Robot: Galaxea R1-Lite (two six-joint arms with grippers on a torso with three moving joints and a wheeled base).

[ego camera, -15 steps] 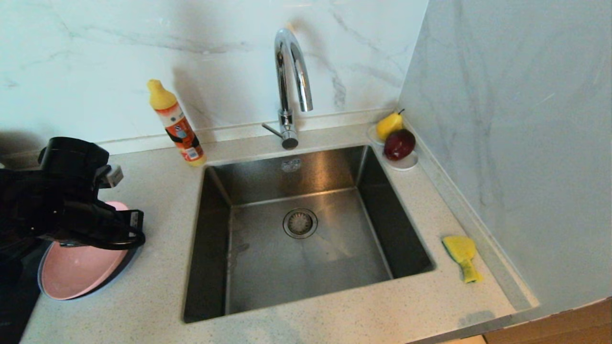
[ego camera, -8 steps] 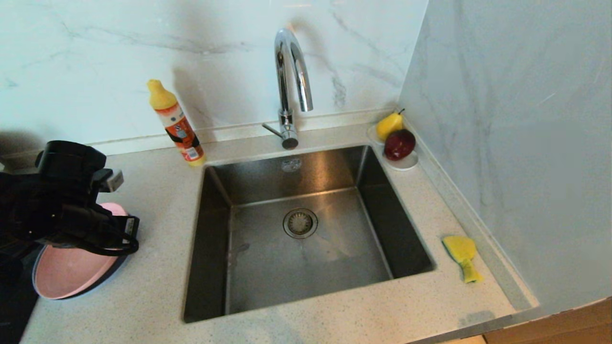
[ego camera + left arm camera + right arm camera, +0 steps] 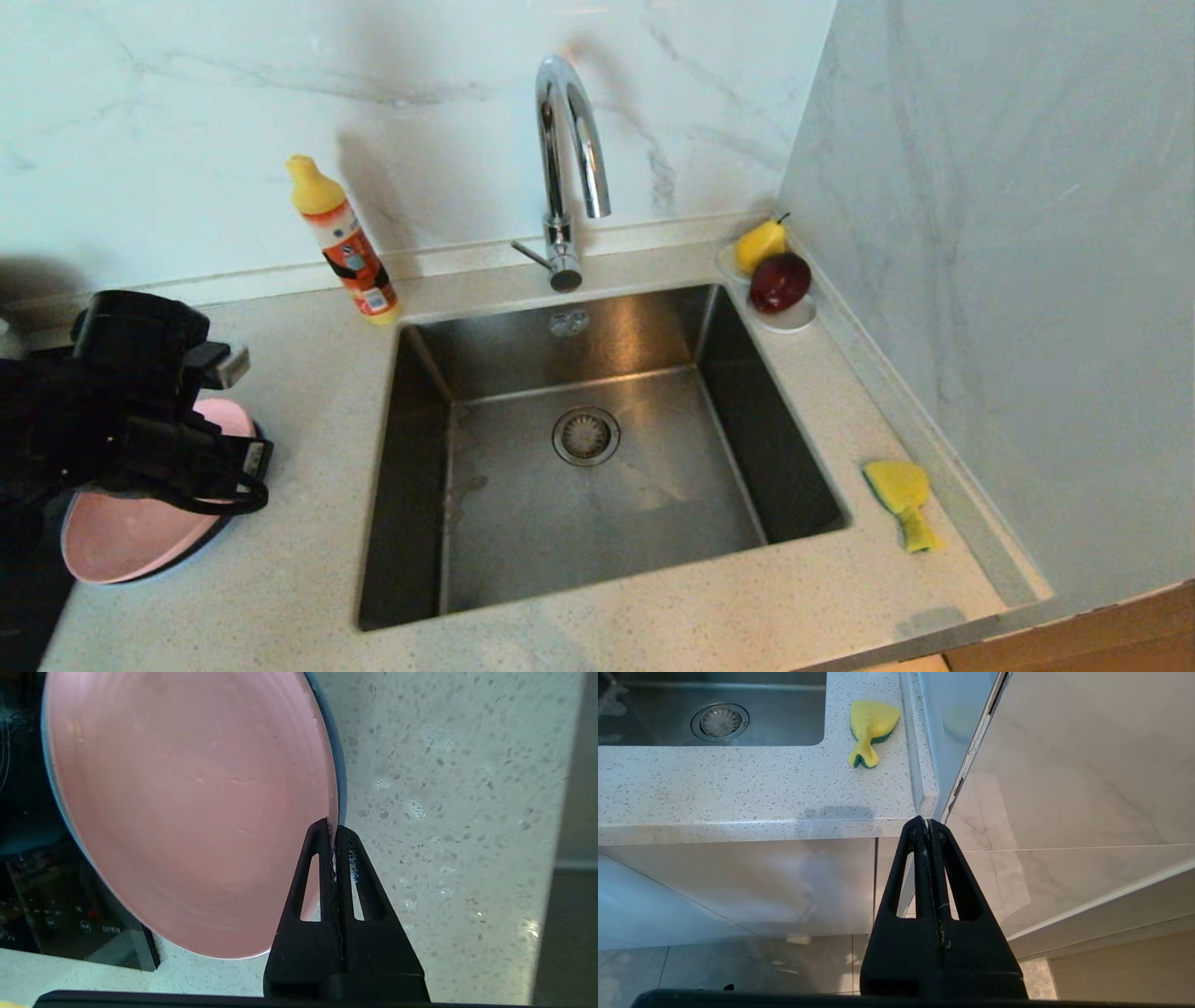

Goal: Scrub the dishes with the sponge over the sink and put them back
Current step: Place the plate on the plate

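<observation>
The pink plate [image 3: 131, 537] lies tilted at the counter's left end, with the rim of the light-blue plate [image 3: 207, 547] showing just under it. My left gripper [image 3: 332, 828] is shut on the pink plate [image 3: 187, 788] at its rim, on the side towards the sink [image 3: 523, 504]. In the head view the left arm [image 3: 131, 401] covers that grip. The yellow sponge [image 3: 901, 495] lies on the counter to the right of the sink. My right gripper [image 3: 928, 823] hangs shut and holding nothing, below the counter's front right corner, with the sponge [image 3: 873, 725] beyond it. The teal bowl is out of view.
A chrome tap [image 3: 565, 140] curves over the sink's back edge. An orange bottle with a yellow cap [image 3: 345, 243] stands at the back left. A white saucer [image 3: 794, 322] bearing a pear and an apple sits in the back right corner. A black hob [image 3: 60, 896] lies under the plates' far side.
My left gripper and the pink plate in it have shifted a little to the left, away from the sink. The right arm and the sponge have not moved.
</observation>
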